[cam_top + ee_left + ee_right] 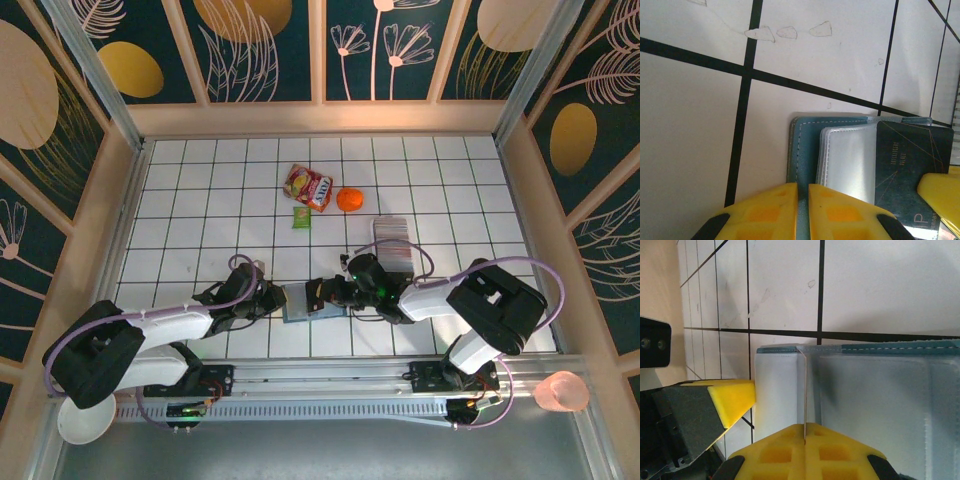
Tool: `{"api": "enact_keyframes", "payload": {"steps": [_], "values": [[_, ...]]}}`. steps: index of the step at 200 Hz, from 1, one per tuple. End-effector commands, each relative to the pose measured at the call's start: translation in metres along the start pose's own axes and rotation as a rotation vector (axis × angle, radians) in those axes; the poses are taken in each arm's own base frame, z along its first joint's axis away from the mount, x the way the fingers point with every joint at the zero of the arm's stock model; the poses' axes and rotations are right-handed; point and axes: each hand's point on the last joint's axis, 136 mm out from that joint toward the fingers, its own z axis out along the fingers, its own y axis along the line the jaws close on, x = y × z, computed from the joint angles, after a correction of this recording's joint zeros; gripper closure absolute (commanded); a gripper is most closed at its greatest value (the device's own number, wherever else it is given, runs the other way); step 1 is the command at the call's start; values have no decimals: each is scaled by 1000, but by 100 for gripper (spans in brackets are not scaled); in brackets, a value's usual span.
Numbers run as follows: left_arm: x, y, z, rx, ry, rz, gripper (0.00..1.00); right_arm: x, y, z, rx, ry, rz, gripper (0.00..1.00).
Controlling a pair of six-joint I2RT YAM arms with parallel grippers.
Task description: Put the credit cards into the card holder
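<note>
The teal card holder point(298, 303) lies open on the tiles between the two arms, its clear sleeves point(847, 160) facing up. My left gripper point(803, 200) is slightly open at the holder's left edge point(804, 150), with the teal flap showing between the yellow fingers. My right gripper point(805, 432) is shut on a dark credit card point(910, 160). That card point(804, 390) appears edge-on in the right wrist view, standing over the sleeves with its far end at the holder's teal rim point(890, 347). From above, the left gripper point(281, 299) and right gripper point(320, 294) meet at the holder.
A clear tray point(393, 240) with more cards stands behind the right arm. Further back lie a snack packet point(308, 185), an orange point(349, 199) and a small green packet point(300, 218). A white bowl point(85, 420) and pink cup point(562, 392) sit off the table's front corners.
</note>
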Motion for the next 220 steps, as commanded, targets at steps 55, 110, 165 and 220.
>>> {"api": "enact_keyframes", "payload": {"steps": [55,110,165,220], "values": [[8,11,2,-27,27,-2,86,21,-12,-4,25,67,-11,100],[9,12,2,-27,25,-5,86,22,-2,-3,-9,83,-6,100],[8,13,1,-29,21,-4,86,20,4,2,-58,75,19,100],[7,18,-1,-54,12,-1,85,21,-1,4,-78,68,77,100]]}}
